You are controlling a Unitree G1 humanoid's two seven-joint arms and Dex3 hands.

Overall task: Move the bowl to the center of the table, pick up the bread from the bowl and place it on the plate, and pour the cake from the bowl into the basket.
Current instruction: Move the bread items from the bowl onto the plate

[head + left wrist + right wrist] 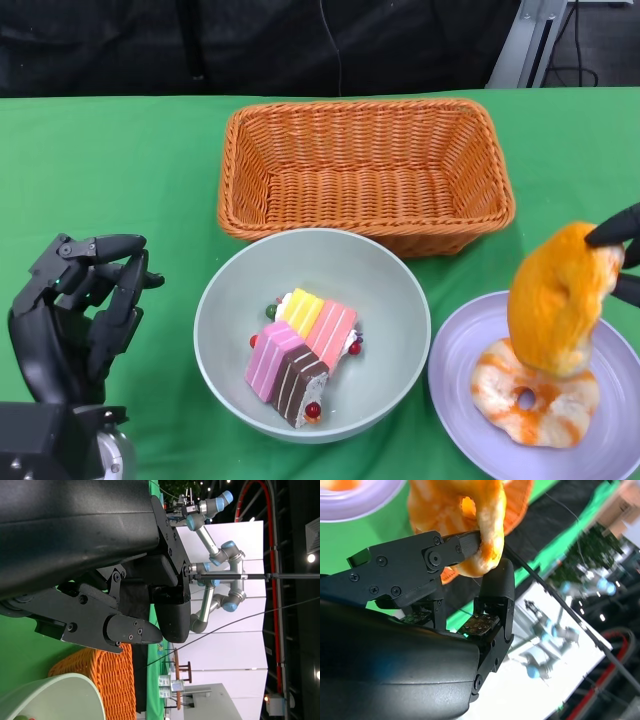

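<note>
Table: one, covered in green cloth point(120, 160); dark backdrop behind it.

Basket: one, orange wicker point(366, 172), rectangular, at the far middle of the table. Nothing visible inside. Its near wall sits just beside the bowl's far rim.

Bowl: one, pale grey-green point(311, 333), in the middle of the near side of the table, between the left hand and the plate. Its rim is close to the plate's edge; contact cannot be told.

Cake: one cluster point(300, 352) in the bowl, made of striped slices in pink, yellow and brown, lying tilted against each other. A few small red and green round bits lie around them.

Plate: one, lilac point(458, 345), at the near right, partly cut off by the picture's edge.

Bread: two ring-shaped pieces, orange and white. One point(533, 395) lies flat on the plate. The other point(556, 298) is held upright above it, lower edge clear of the flat one.

Right hand: point(625, 250) only fingertips show from the head camera, at the right edge. Wrist camera shows its fingers point(460, 547) pinching the raised bread's edge against the thumb.

Left hand: point(75, 315) at the near left, well apart from the bowl, fingers curled inward, nothing in them.
</note>
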